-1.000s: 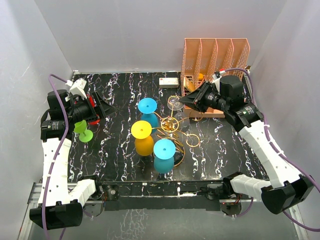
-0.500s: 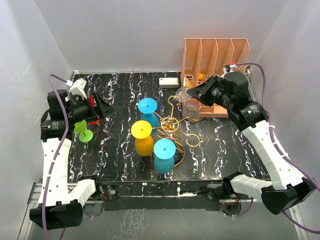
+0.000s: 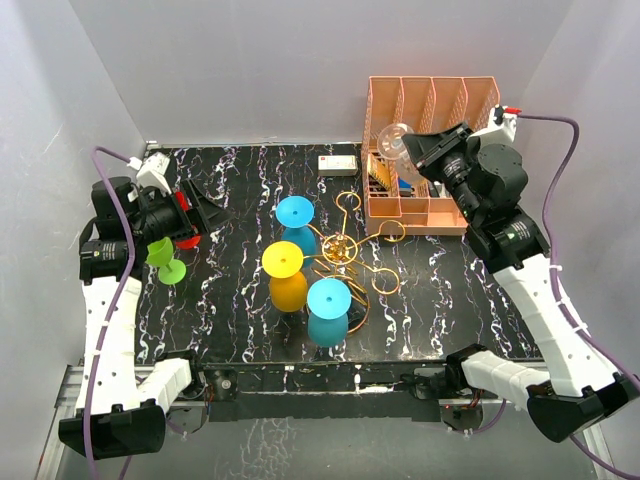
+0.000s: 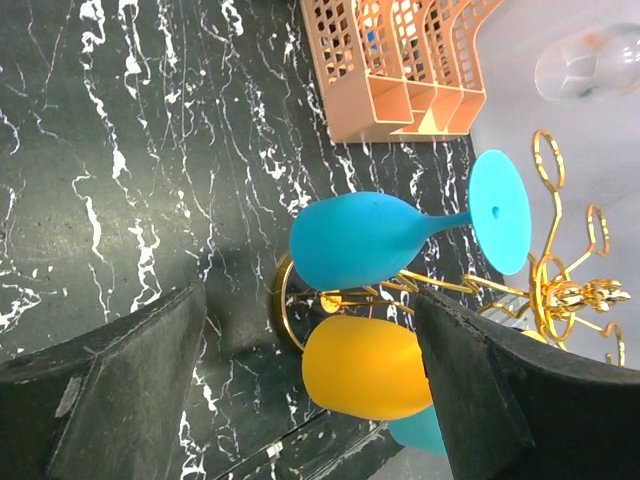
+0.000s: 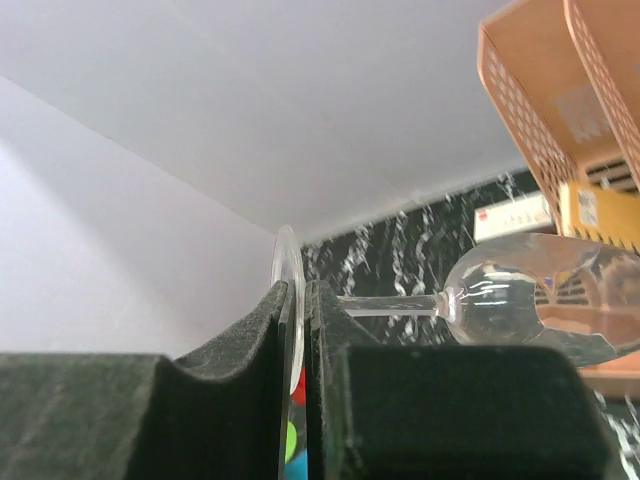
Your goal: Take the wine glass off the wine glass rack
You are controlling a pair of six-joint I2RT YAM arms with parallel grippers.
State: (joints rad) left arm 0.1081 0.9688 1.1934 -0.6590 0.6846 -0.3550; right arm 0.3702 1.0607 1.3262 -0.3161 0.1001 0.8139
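Note:
The gold wire wine glass rack stands mid-table with a blue, a yellow and a cyan glass hanging on its arms. My right gripper is shut on the round foot of a clear wine glass and holds it in the air, clear of the rack, in front of the orange organizer. The right wrist view shows the foot pinched between the pads and the bowl pointing right. My left gripper is open and empty at the far left, facing the rack.
An orange slotted file organizer stands at the back right, right behind the held glass. A green glass stands by the left arm, with a red object beside it. A small white box sits at the back edge.
My right gripper has carried the clear glass off the rack's back arm, up and to the back right, to beside the organizer. The left arm has barely moved.

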